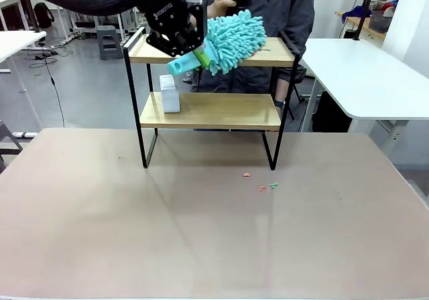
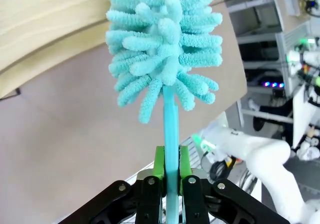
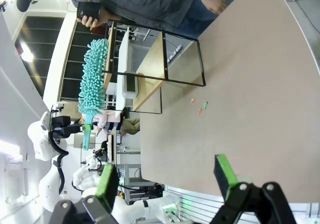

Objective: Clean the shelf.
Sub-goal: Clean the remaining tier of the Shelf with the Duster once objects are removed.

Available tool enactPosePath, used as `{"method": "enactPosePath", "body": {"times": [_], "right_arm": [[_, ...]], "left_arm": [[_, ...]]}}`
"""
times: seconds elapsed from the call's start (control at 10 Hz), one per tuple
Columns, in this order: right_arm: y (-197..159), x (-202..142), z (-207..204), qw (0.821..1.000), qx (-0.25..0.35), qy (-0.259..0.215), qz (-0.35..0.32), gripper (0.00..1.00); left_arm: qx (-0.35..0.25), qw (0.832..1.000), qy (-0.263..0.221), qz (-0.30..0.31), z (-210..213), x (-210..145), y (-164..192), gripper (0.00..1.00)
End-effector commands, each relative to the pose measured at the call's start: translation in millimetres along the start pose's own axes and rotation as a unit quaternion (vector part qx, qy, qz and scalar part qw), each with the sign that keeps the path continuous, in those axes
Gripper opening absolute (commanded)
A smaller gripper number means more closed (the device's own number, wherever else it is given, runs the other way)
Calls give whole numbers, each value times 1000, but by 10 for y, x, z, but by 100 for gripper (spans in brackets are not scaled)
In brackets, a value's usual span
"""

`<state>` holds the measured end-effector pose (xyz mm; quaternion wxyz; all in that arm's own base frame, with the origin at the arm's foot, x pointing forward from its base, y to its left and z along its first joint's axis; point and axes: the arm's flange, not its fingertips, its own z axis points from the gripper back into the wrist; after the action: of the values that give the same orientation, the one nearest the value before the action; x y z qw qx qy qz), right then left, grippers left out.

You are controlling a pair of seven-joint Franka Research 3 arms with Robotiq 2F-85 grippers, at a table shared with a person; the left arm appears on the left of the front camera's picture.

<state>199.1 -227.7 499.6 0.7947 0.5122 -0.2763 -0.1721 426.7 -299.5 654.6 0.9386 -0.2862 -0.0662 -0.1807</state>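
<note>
Your left pincer (image 2: 172, 164) clamps the handle of the teal duster (image 1: 234, 37), its head at the top board of the shelf (image 1: 221, 111). Your right pincer (image 3: 167, 176) stands open, well apart from the shelf.

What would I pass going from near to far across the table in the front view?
scraps → shelf → person

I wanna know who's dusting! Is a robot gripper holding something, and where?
The left gripper is shut on the fluffy turquoise microfibre duster, pinching its thin plastic handle. The right gripper is open, holding nothing.
</note>
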Motion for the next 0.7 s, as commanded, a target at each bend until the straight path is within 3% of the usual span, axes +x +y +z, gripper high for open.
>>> {"method": "enactPosePath", "body": {"times": [0.0, 0.2, 0.3, 0.4, 0.6], "right_arm": [[14, 21, -4, 1000, 13, -6, 12, 100], [14, 21, -4, 1000, 13, -6, 12, 100], [14, 21, -4, 1000, 13, -6, 12, 100], [14, 21, -4, 1000, 13, -6, 12, 100], [14, 21, -4, 1000, 13, -6, 12, 100]], "left_arm": [[-4, 998, 42, -40, 111, 32, 6, 12], [1, 994, 88, -59, 243, -82, 69, 12], [-3, 982, 159, -105, 407, -314, 160, 12], [-28, 964, 215, -154, 588, -581, 244, 12], [-109, 943, 244, -198, 908, -993, 386, 12]]}}
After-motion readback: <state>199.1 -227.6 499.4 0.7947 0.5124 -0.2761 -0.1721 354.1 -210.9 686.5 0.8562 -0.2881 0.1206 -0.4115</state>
